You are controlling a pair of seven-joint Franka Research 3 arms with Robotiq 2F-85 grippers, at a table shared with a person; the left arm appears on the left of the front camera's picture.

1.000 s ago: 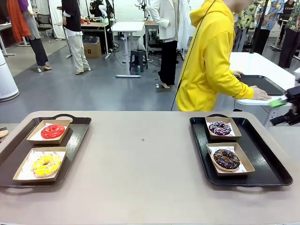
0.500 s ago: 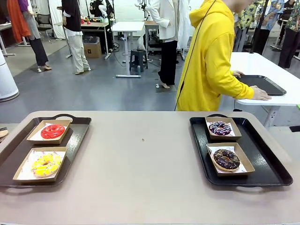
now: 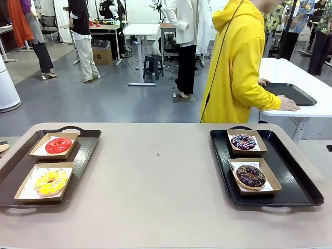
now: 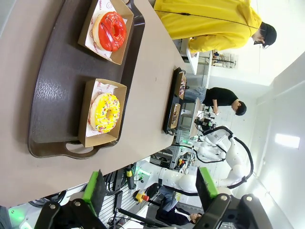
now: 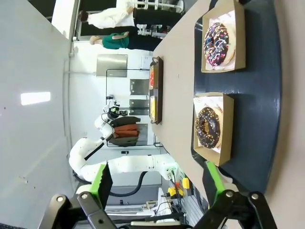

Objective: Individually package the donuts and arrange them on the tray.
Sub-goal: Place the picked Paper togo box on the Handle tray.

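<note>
Left tray [image 3: 85, 150], frame left: red donut [image 3: 58, 145] and yellow donut [image 3: 50, 182], each in a box [image 3: 31, 153]. Right tray [image 3: 290, 171], frame right: purple donut [image 3: 243, 141] and chocolate donut [image 3: 251, 176], each boxed. Left gripper [image 4: 150, 188] and right gripper [image 5: 157, 183]: jaws wide, empty, low in the wrist frames.

Four ring donuts lie flat, each in its own shallow open cardboard box, two boxes per tray. On the tray at the robot's left, the glossy red donut [image 3: 58, 145] sits in the far box and the yellow sprinkled donut [image 3: 51, 182] in the near one. On the black tray at the robot's right, the dark purple donut with white swirls [image 3: 243, 141] lies in the far box, and the chocolate sprinkled donut [image 3: 251, 176] in the near box.
</note>
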